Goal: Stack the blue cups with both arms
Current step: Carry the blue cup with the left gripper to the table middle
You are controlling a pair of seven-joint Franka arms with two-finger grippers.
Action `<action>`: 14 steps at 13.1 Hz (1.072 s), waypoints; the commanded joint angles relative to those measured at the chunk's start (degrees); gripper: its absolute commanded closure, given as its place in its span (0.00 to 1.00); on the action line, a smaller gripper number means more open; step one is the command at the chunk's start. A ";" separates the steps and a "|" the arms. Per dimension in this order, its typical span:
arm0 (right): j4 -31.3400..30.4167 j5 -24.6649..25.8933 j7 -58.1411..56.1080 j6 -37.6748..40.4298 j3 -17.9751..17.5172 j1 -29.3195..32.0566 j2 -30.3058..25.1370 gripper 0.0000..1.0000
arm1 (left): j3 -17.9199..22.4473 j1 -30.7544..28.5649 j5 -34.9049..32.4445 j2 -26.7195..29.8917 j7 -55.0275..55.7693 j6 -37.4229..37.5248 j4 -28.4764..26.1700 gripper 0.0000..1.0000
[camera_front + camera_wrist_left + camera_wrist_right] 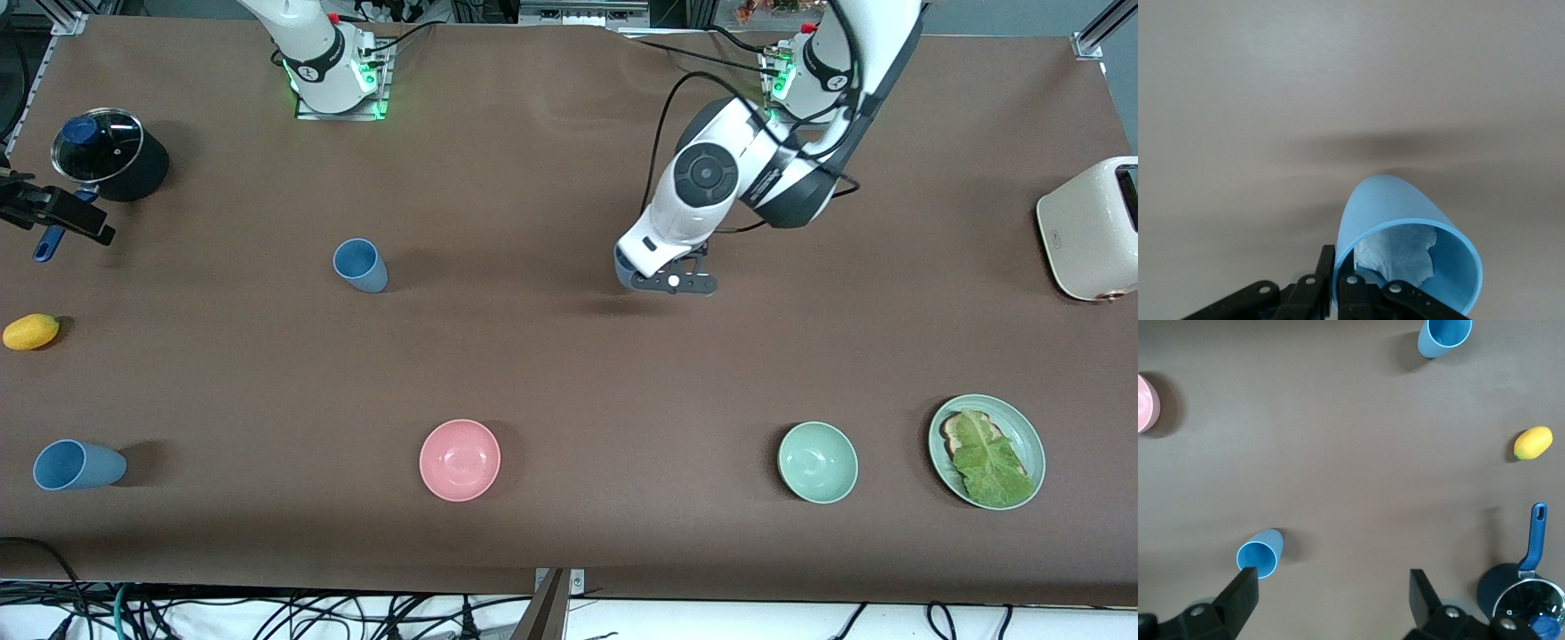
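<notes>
My left gripper (645, 282) is shut on the rim wall of a blue cup (622, 264), one finger inside and one outside. It holds the cup tilted just over the middle of the table. In the left wrist view the cup (1391, 213) has crumpled paper inside, and the gripper (1338, 270) pinches its edge. A second blue cup (360, 265) stands toward the right arm's end. A third blue cup (76, 464) stands nearer the front camera. My right gripper (1333, 587) is open and empty, high over the table, and sees both free cups (1258, 557) (1445, 337).
A pink bowl (460, 460) and a pale green bowl (818, 462) sit near the front edge. A green plate (1031, 436) holds toast and lettuce. A cream toaster (1089, 227) stands at the left arm's end. A lidded black pot (111, 160) and a lemon (31, 331) lie at the right arm's end.
</notes>
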State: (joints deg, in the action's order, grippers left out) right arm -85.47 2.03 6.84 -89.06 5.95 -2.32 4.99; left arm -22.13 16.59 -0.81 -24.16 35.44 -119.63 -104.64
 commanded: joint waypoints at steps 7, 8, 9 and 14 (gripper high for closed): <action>0.92 -0.28 -0.25 1.08 -1.03 0.04 3.35 0.00 | 0.24 2.92 -0.33 -5.82 5.41 -3.95 2.25 0.00; 0.92 -0.28 -0.25 1.08 -1.20 -0.31 4.31 0.00 | 0.24 2.92 -0.33 -5.20 7.00 -3.07 2.42 0.00; 0.92 -0.28 -0.07 1.34 -1.21 -0.75 5.11 0.00 | 0.24 2.83 -0.33 -4.59 7.28 -1.93 2.86 0.00; 0.57 -0.01 -2.44 1.97 -1.29 -2.16 6.68 0.00 | 0.24 -1.55 -0.51 2.00 6.67 7.44 7.58 0.00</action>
State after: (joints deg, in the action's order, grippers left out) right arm -85.56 2.01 5.66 -87.91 4.73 -3.63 10.32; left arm -21.79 16.95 -0.83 -25.12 41.62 -117.79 -99.72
